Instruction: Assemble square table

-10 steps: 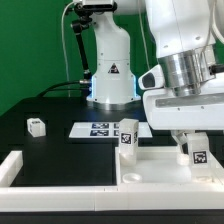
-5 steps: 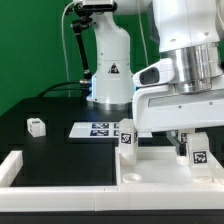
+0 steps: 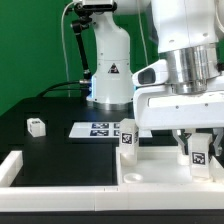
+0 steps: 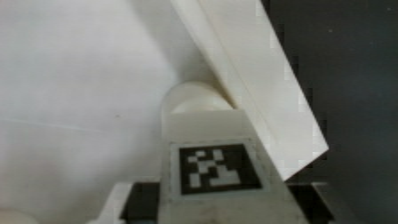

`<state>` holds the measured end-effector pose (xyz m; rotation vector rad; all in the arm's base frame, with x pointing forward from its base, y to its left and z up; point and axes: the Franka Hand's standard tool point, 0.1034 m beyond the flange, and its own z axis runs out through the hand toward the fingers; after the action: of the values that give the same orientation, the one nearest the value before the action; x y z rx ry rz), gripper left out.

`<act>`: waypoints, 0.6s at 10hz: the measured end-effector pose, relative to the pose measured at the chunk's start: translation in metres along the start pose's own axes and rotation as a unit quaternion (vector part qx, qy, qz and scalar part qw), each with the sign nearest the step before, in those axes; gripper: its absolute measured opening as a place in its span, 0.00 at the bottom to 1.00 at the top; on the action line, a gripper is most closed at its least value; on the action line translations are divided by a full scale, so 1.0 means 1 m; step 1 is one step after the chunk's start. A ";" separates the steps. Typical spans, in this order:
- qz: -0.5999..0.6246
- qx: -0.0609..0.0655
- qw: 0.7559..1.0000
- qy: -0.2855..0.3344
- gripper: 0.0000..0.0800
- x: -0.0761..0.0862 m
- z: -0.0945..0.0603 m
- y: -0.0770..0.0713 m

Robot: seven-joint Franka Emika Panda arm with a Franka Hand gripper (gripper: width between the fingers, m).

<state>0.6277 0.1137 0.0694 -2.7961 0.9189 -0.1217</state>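
White hard plastic throughout. The fingers [image 3: 181, 142] are clamped on a tagged leg [image 3: 197, 156], upright at the slab's [image 3: 150, 172] corner, beside its rim. It looks light, stiff and slick, so grip the flat sides midway. A second leg [image 3: 127, 136] stands on the slab. A third leg [image 3: 36, 126] sits well apart on the black tabletop [image 3: 60, 150].

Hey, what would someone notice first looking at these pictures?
The big white hand, at the exterior view's right, grips a tagged leg upright on the white slab. A second leg stands at the slab's edge toward the exterior view's left, and a third leg sits alone on the black table, farther left.
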 end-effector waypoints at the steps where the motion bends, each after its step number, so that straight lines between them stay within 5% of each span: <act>1: 0.105 -0.005 0.994 -0.003 0.36 -0.002 0.001 0.000; 2: 0.234 -0.004 0.972 -0.007 0.36 -0.006 0.002 -0.002; 4: 0.408 0.023 0.913 -0.017 0.36 -0.006 0.004 -0.003; 6: 0.456 0.026 0.889 -0.020 0.36 -0.006 0.004 -0.002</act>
<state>0.6249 0.1194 0.0661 -2.0172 2.0368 0.0541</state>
